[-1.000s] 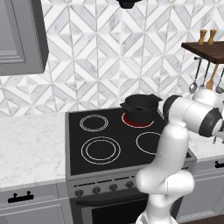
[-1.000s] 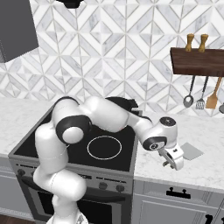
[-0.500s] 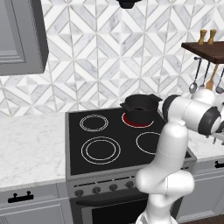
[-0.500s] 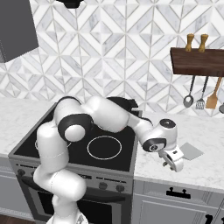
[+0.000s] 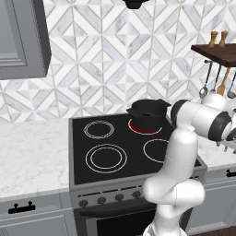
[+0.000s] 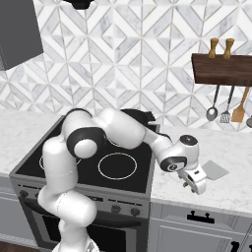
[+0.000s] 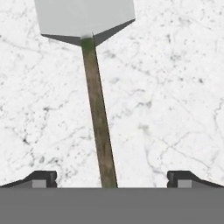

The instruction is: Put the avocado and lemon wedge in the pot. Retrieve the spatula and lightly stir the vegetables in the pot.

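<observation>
burner rings: four on the black stovetop; the far right one glows red under my pot.
pot: one, squat, round and black, with two small side handles, on the far right burner, near the tiled wall. i cannot see into it from here.
arm: mine reaches from the stove side out over the white marble counter to the right of the stove.
spatula: one, lying flat on that counter, well apart from the pot. its head is broad, flat and pale grey, squared off with sloped shoulders; its handle is thin, darker, brown-green. in the right base view its pale head pokes out just beyond my hand.
gripper: opened wide and holding nothing. in the hand view my two dark fingertips stand far apart, one on each side of the spatula handle, and the handle runs up between them without touching either. in the right base view my gripper sits low over the counter, just beside the spatula head.
hanging utensils: on the wall to the right, a metal spoon, a slotted turner, an orange-brown wooden utensil and another metal utensil hang under a dark wooden shelf.
shelf top: two small brown grinders stand side by side.
</observation>
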Available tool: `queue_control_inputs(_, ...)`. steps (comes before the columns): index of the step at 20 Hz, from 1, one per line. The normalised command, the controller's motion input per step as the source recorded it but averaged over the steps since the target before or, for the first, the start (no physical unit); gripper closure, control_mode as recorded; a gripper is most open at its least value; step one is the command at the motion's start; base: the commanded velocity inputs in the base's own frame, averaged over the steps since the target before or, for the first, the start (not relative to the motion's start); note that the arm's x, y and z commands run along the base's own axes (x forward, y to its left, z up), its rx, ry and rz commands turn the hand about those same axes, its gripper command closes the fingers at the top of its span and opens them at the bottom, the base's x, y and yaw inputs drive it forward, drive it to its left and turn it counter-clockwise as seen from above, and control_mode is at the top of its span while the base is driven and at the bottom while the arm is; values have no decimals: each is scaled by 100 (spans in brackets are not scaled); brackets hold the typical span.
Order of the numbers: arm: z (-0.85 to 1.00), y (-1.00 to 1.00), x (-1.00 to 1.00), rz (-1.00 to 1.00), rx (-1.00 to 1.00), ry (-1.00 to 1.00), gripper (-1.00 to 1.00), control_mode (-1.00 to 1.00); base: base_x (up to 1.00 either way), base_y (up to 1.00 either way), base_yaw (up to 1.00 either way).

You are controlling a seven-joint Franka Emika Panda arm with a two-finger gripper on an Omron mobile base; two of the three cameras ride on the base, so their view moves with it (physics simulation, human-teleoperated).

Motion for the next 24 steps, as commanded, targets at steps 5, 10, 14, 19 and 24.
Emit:
queue_control_inputs(5, -9, 0, 0, 0, 0, 1, 100, -100, 0, 0, 0)
queue_control_inputs(10, -4, 0, 0, 0, 0, 3, 100, -100, 0, 0, 0)
queue_control_inputs(14, -4, 0, 0, 0, 0, 2, 100, -100, 0, 0, 0)
queue_control_inputs(19, 0, 0, 0, 0, 0, 0, 100, -100, 0, 0, 0)
queue_control_inputs(24, 18, 24, -28, 7, 0, -16, 100, -100, 0, 0, 0)
